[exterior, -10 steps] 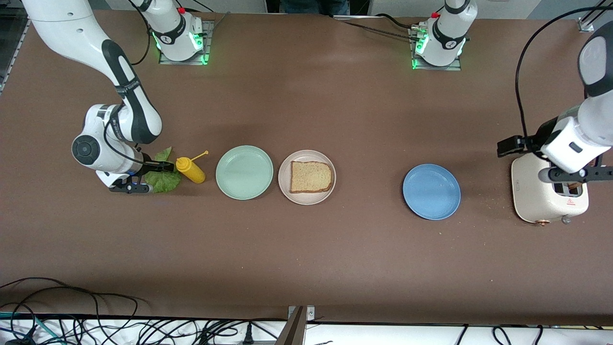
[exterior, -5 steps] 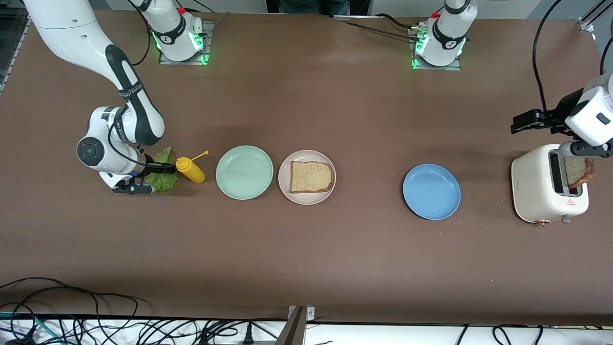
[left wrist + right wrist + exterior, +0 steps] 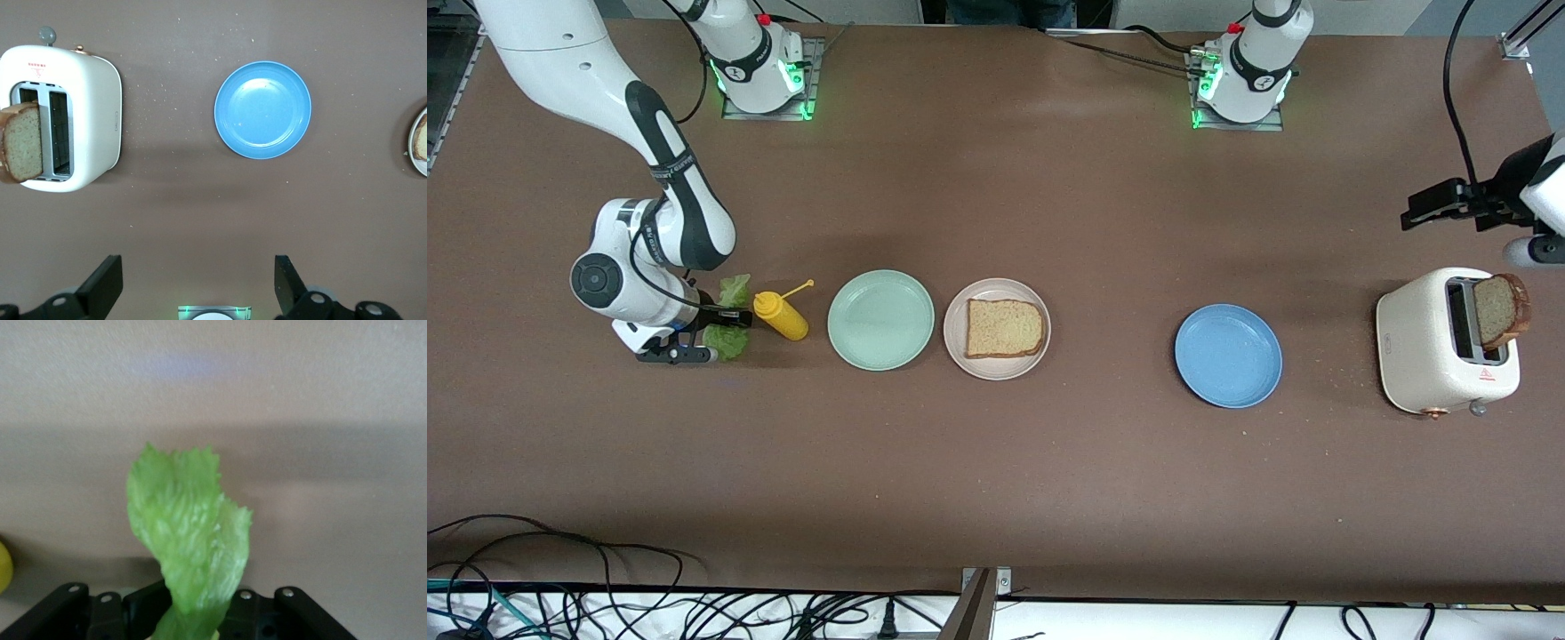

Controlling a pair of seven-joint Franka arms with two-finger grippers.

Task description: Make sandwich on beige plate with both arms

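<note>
The beige plate [image 3: 953, 331] lies mid-table with one brown bread slice [image 3: 1005, 328] flat on it. A second bread slice [image 3: 1500, 309] stands tilted out of a slot of the cream toaster [image 3: 1423, 347] at the left arm's end; the left wrist view shows this slice [image 3: 21, 142] too. My left gripper [image 3: 197, 273] hangs open and empty, high over the table beside the toaster. At the right arm's end, my right gripper [image 3: 716, 331] is down at the table, shut on the crinkled green lettuce leaf [image 3: 190, 533], which bunches up between the fingers.
A yellow squeeze bottle [image 3: 781, 316] lies right beside the lettuce. A mint-green plate [image 3: 880, 320] sits next to the beige plate. A blue plate [image 3: 1228, 356] lies between the beige plate and the toaster. Cables run along the table's front edge.
My right gripper has closed on the lettuce, crumpling the leaf. The left arm has risen and drawn away from the toaster, and the slice now stands out of the slot.
</note>
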